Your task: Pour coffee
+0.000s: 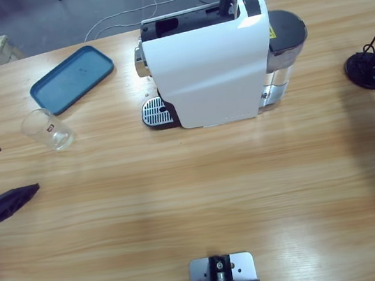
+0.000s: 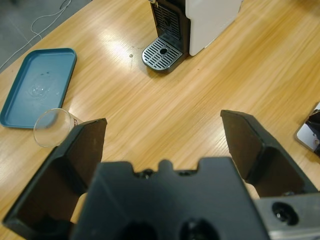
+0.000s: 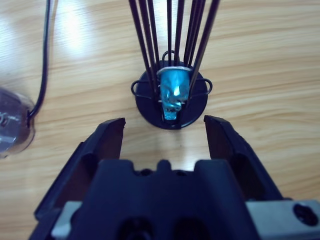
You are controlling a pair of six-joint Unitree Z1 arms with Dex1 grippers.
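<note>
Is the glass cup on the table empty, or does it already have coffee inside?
Empty. The glass cup stands upright beside the blue tray, and the wood shows clearly through it in both the high and left wrist views; no dark liquid is inside.

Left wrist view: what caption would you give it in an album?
Open left gripper hovers over the wooden table, facing a glass cup, blue tray and coffee machine.

The long wooden counter (image 1: 204,201) carries 4 things. A white coffee machine (image 1: 208,67) stands near the far edge, its drip grate (image 1: 156,112) facing left. A blue tray (image 1: 72,78) lies flat to the left of it, and a clear glass (image 1: 47,129) sits just in front of the tray. A black wire capsule rack (image 1: 372,65) stands near the right end.
</note>
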